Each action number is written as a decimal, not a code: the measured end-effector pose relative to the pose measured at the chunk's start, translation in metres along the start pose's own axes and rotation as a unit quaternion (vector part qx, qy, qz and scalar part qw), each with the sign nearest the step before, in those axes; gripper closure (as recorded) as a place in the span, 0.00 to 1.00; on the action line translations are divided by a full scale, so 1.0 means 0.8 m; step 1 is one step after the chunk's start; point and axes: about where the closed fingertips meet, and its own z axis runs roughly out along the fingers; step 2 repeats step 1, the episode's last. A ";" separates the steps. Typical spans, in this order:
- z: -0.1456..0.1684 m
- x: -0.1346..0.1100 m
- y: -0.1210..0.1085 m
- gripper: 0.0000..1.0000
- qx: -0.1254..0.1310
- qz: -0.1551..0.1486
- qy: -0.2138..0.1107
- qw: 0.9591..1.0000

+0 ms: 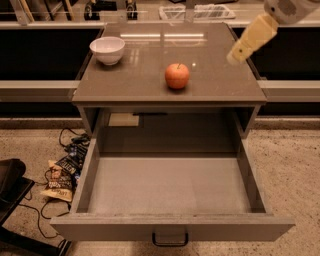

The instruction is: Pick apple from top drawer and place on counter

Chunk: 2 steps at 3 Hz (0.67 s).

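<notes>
The red-orange apple (177, 75) stands upright on the glossy brown-grey counter (135, 82), right of its middle. My gripper (236, 56) hangs above the counter's right edge, up and to the right of the apple, well apart from it and holding nothing that I can see. The top drawer (170, 226) is pulled fully out below the counter. Its flat grey floor is bare and its dark handle (170, 240) shows at the front.
A white bowl (107, 49) sits at the counter's back left corner. Snack bags and cables (62, 175) lie on the speckled floor left of the drawer, beside a black object (10, 182). A wire tray (197, 11) stands on the shelf behind.
</notes>
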 end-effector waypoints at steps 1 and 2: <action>-0.026 0.080 -0.009 0.00 0.064 0.095 0.003 0.993; -0.026 0.080 -0.009 0.00 0.064 0.095 0.003 0.993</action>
